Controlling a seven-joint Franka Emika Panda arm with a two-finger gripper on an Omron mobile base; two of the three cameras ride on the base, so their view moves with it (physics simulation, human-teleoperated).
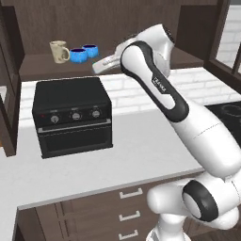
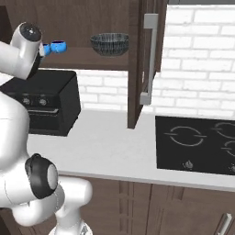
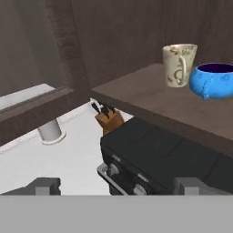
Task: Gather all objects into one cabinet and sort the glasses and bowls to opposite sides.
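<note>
The cabinet [image 2: 136, 64] is the landmark: a dark brown wall unit standing open, its door swung out edge-on toward the right base camera, with the long grey handle [image 2: 148, 58] on the door's outer face. Below it runs the white counter [image 1: 122, 160], and to the right of the door a black cooktop [image 2: 195, 144] is set into that counter. The white arm [image 1: 174, 106] rises in front of the cabinet and bends toward its shelf. Under the cabinet's left part a black toaster oven [image 1: 73, 115] sits on the counter. On the shelf, the dark ribbed bowl [image 2: 109, 44] stands at the right end, close to the door. Well left of it along the shelf stand two blue bowls [image 1: 84, 53] touching or nearly touching each other, and a beige mug [image 1: 60, 51] stands just left of them, its handle toward the bowls. In the hand view a knife block [image 3: 109, 119] stands on the counter below the cabinet's left edge, beyond the oven, with a pale cylinder [image 3: 50, 131] further left of it. The gripper [image 3: 117, 185] hangs in front of the cabinet, above the oven, its two fingertips [image 3: 44, 185] wide apart with nothing between them.
</note>
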